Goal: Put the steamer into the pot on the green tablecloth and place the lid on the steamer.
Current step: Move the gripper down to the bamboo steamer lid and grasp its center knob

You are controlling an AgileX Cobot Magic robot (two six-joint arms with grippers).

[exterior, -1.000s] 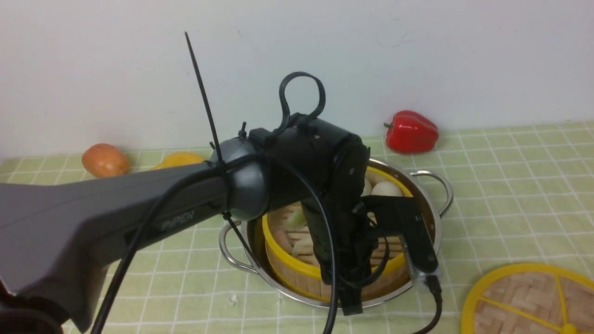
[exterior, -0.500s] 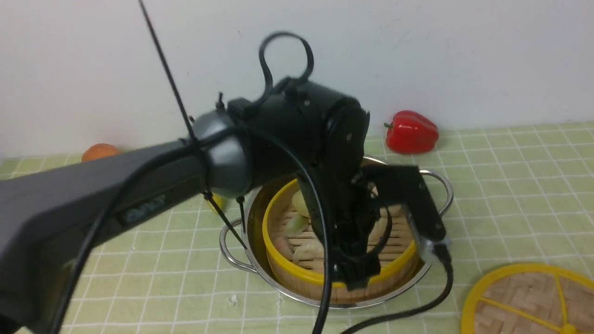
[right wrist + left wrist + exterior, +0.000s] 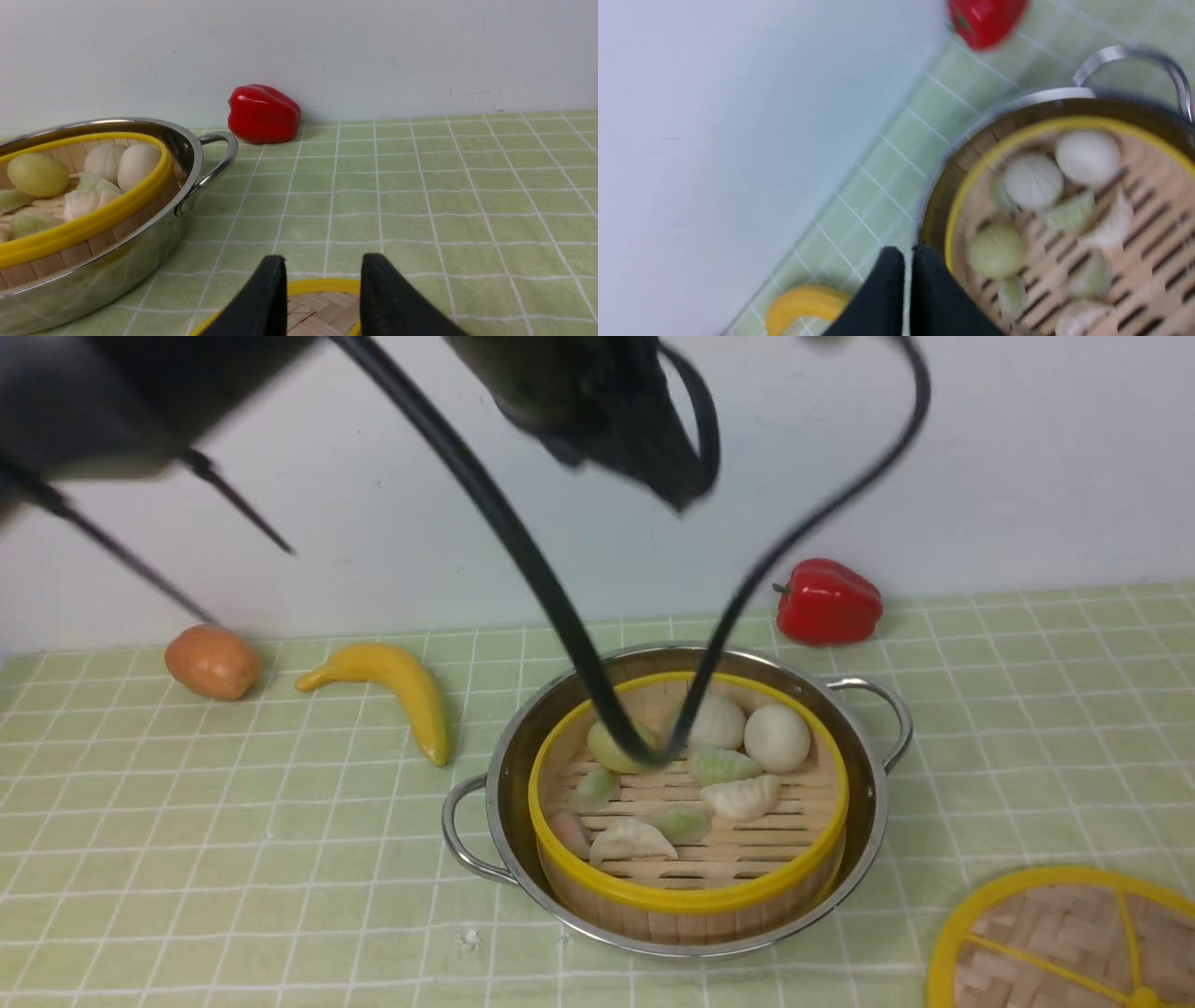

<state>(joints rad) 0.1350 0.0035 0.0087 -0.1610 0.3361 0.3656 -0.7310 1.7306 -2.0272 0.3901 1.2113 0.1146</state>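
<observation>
The steamer [image 3: 691, 898], holding white and pale green buns and dumplings, sits inside the steel pot [image 3: 509, 756] on the green tablecloth [image 3: 233, 821]. My left gripper [image 3: 680, 490] is blurred, high above the pot; in the left wrist view its gripper [image 3: 908, 256] is shut and empty, over the steamer [image 3: 1064, 126] and the pot rim [image 3: 1036, 95]. The lid [image 3: 1046, 933] lies flat at the front right. In the right wrist view my right gripper [image 3: 322, 266] is open and empty well above the table, in front of the lid, with the pot [image 3: 117, 266] and steamer [image 3: 93, 219] beside it.
A red pepper [image 3: 827, 601] stands by the back wall. A banana [image 3: 392, 686] and an orange-brown fruit [image 3: 213, 661] lie at the back left. The left arm's black cable [image 3: 644, 751] hangs in a loop in front of the steamer.
My left arm has risen from low over the steamer to high above it. The steamer stays in the pot and now shows in full. The lid has not moved.
</observation>
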